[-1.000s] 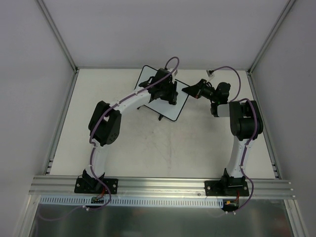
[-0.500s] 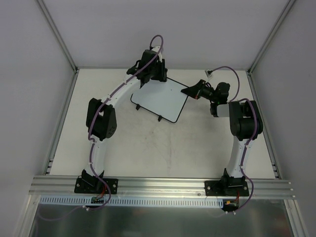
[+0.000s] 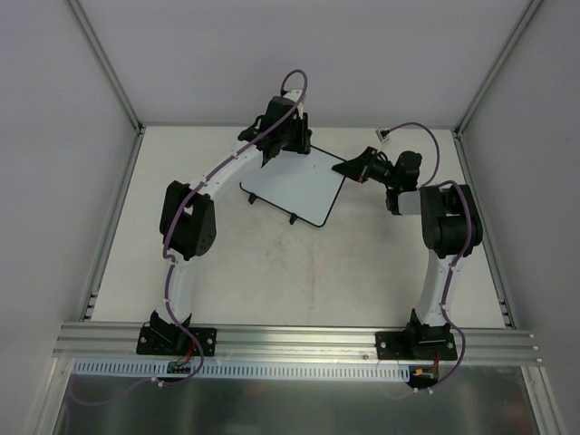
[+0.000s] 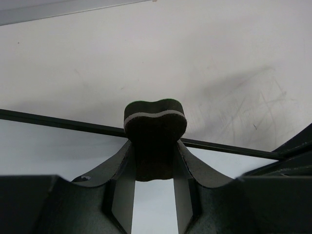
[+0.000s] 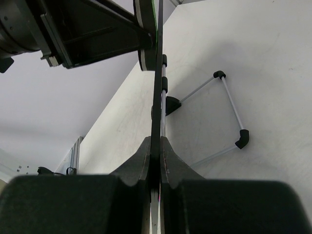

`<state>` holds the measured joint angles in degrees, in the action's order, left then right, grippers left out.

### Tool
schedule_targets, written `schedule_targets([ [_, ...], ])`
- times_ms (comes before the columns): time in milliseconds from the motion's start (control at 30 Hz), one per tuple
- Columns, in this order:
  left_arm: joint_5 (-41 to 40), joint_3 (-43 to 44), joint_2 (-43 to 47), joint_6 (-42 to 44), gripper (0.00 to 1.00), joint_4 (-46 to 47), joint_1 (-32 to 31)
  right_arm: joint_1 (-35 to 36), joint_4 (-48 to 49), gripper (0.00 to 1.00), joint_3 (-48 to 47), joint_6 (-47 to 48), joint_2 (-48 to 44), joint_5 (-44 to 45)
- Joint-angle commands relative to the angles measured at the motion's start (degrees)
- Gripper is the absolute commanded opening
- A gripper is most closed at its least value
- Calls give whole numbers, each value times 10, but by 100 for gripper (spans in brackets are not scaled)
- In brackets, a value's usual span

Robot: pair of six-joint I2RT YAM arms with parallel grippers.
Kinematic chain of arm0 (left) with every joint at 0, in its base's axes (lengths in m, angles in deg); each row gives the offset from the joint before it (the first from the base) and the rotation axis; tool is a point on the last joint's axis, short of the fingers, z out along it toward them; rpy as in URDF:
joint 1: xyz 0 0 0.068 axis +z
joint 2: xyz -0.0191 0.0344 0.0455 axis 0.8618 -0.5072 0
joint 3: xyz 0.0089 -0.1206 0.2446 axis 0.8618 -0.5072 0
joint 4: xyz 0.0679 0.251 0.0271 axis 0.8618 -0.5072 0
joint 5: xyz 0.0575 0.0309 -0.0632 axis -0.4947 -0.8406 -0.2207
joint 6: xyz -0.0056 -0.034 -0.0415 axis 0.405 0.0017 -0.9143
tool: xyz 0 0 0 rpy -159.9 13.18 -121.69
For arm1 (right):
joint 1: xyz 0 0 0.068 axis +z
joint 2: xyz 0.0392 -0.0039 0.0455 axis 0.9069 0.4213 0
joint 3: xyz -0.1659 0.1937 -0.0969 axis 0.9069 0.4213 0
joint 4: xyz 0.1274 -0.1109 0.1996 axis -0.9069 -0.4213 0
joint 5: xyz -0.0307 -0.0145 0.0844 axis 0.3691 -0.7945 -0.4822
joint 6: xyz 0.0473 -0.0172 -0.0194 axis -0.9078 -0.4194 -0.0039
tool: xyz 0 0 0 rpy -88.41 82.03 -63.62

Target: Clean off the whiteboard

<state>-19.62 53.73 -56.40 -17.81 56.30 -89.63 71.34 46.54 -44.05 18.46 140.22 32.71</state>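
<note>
Toward the far middle of the pale table (image 3: 227, 272) we find the small rectangular whiteboard (image 3: 294, 186), white-faced with rounded corners and a thin black frame. Its two little black feet show at its near edge. Our right gripper (image 5: 157, 146) has its fingers pressed onto the board's right-hand edge, with the frame pinched thinly between them and seen edge-on from the right wrist. Our left gripper (image 4: 155, 146) pinches a dark, kidney-shaped felt eraser (image 4: 155, 121) with a pale stripe. The eraser is poised at the board's far edge, right over the frame line, and we cannot tell whether it touches.

We judge the board light, stiff and slick-faced, so it would likely skid or tip under a wiping push unless braced. The frame edge looks like the right place to hold, since it leaves the face free. The eraser seems soft and should yield under firm pressure. We can make out no pen marks from these views.
</note>
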Motion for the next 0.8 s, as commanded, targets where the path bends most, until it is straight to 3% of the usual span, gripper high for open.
schedule_targets([
  [0, -4, -21, 23, 0, 0, 19, -33, 24, 156, 0, -9, -20, -42, -92],
  [167, -24, -42, 25, -5, 0, 32, -53, 24, 156, 0, -6, -20, -44, -92],
  [500, -51, -233, 82, -44, 0, 132, -58, 21, 157, 0, -5, -20, -48, -91],
  [767, -48, -269, 97, -48, 0, 154, -57, 21, 158, 0, -4, -20, -48, -91],
])
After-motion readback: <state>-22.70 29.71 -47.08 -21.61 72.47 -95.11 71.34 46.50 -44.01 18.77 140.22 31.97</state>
